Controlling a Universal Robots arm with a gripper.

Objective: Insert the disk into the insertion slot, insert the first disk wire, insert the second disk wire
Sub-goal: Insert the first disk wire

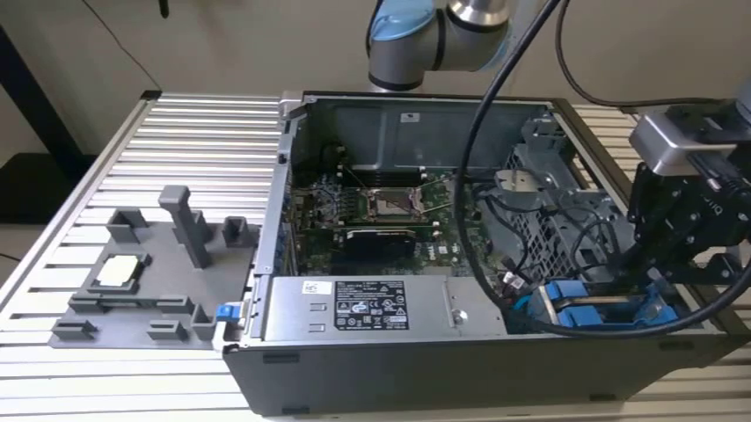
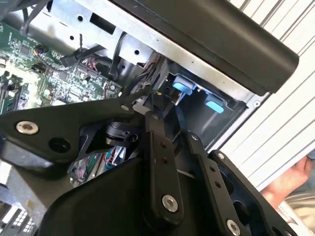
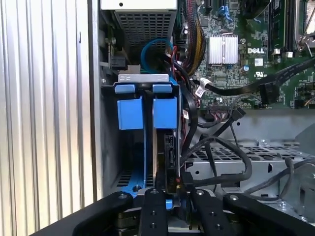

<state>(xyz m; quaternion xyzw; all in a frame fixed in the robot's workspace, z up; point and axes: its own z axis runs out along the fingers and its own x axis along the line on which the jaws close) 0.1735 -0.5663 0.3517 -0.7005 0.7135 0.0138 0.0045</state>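
Note:
The disk [image 3: 170,147] stands on edge in its blue carrier [image 1: 639,315] inside the insertion slot [image 3: 110,147], at the case's front corner on the exterior view's right. Another blue-tabbed carrier [image 3: 130,113] sits beside it. My gripper [image 1: 634,286] reaches down onto the disk's near end. In both wrist views its fingers [image 2: 156,118] are drawn close together. A black disk wire [image 3: 236,179] loops back and ends right at the gripper [image 3: 172,196]. The contact itself is hidden behind the finger links.
The open computer case holds a motherboard [image 1: 388,207], a power supply [image 1: 364,308] and loose black cables [image 3: 231,88] beside the bay. A grey fixture plate [image 1: 141,281] lies on the slatted table [image 1: 176,141]. A person's hand [image 2: 290,182] rests outside the case.

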